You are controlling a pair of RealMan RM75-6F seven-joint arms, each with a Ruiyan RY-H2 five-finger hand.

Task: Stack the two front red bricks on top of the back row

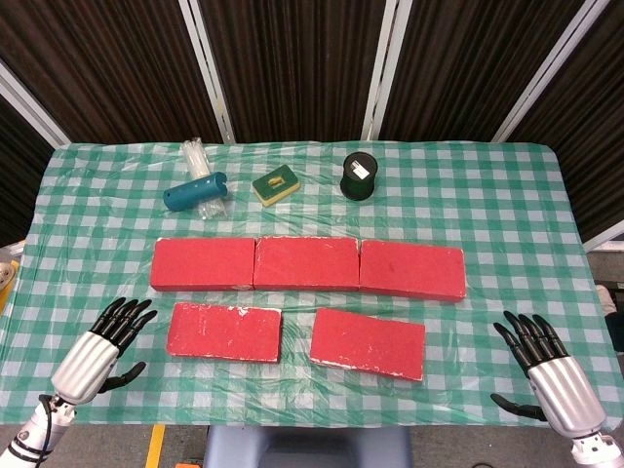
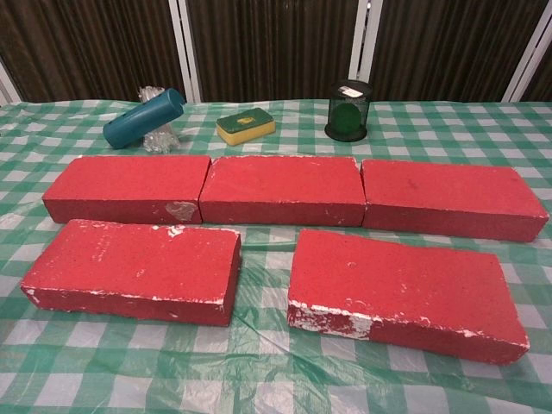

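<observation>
The 2 front bricks are lying flat on the checked tablecloth (image 1: 507, 195), long axes running left to right, just in front of the back row (image 1: 307, 263) of 3 bricks, none stacked yet. The left front brick (image 1: 224, 331) is lying just to the inside of the left hand (image 1: 102, 346); the right front brick (image 1: 369, 343) is sitting well apart from the right hand (image 1: 548, 370). Both hands are hovering at the table's near edge, fingers spread, holding nothing. Judgement: the left hand is nearer its brick.
</observation>
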